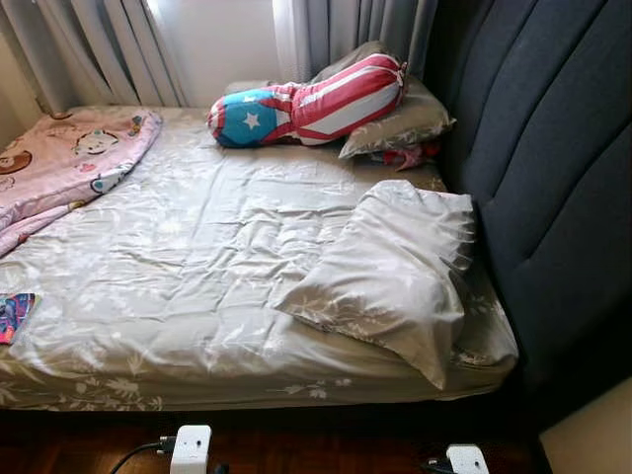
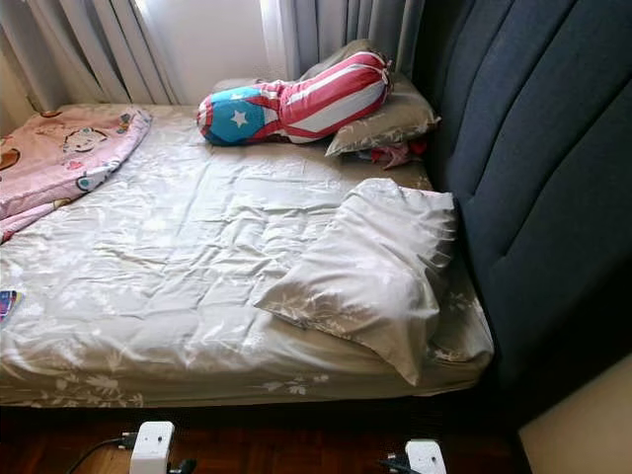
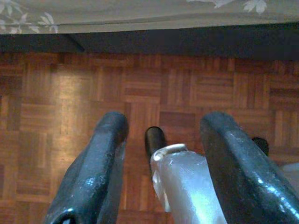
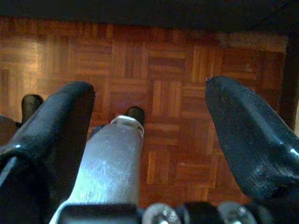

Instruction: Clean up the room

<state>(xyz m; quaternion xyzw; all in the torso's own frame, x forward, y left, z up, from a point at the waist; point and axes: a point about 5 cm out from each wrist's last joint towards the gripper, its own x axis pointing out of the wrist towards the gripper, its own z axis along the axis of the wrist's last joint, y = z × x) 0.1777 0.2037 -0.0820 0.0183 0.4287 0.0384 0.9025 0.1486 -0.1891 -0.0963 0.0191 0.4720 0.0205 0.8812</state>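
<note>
Across the bed (image 1: 178, 286), from left to right, lie a pink blanket (image 1: 59, 158) bunched at the far corner, a striped bolster (image 1: 306, 99) by the curtains, and a loose pillow (image 1: 385, 272) askew near the headboard (image 1: 543, 178). Both arms hang low over the parquet floor (image 3: 140, 84): left gripper (image 3: 163, 154) and right gripper (image 4: 149, 135) spread wide, holding nothing. Judging by this, tidying has barely begun; next likely calls for raising an arm toward the pillow.

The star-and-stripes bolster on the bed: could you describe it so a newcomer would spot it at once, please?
Start at the dark headboard and follow the bed to its far end by the curtains. The bolster lies across a beige pillow; its red-and-white stripes and starred blue end stand out.
</note>
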